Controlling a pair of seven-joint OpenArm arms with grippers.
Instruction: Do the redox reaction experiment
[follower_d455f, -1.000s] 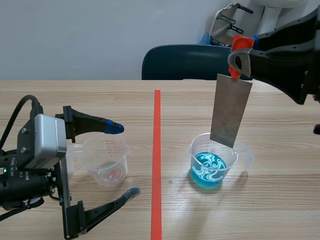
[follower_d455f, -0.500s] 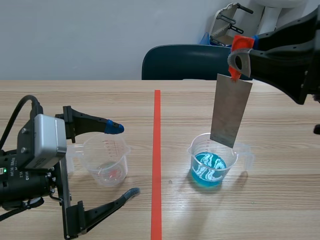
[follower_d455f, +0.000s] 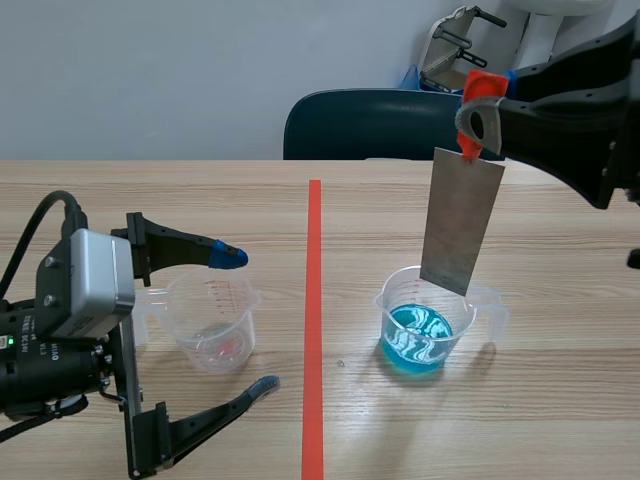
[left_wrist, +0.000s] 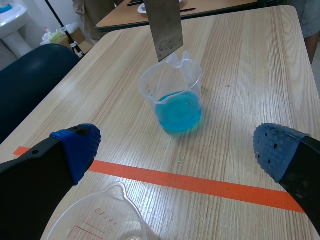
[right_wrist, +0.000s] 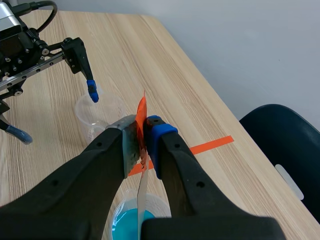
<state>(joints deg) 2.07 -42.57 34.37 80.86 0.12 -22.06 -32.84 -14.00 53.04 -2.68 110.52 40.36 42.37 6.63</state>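
A grey metal plate (follower_d455f: 461, 221) with an orange tab at its top hangs upright from my right gripper (follower_d455f: 478, 118), which is shut on it. Its lower edge is just above the rim of a clear beaker (follower_d455f: 430, 320) holding blue liquid (follower_d455f: 417, 338). In the right wrist view the plate (right_wrist: 141, 197) runs down edge-on between the fingers toward the blue liquid (right_wrist: 127, 225). My left gripper (follower_d455f: 245, 320) stands open around an empty clear beaker (follower_d455f: 212, 320) left of the tape line. The left wrist view shows the blue beaker (left_wrist: 173, 95) ahead, with the plate (left_wrist: 163, 27) above it.
An orange-red tape line (follower_d455f: 314, 320) runs down the middle of the wooden table. A dark blue chair (follower_d455f: 375, 125) stands behind the table's far edge. The tape line lies between the two beakers.
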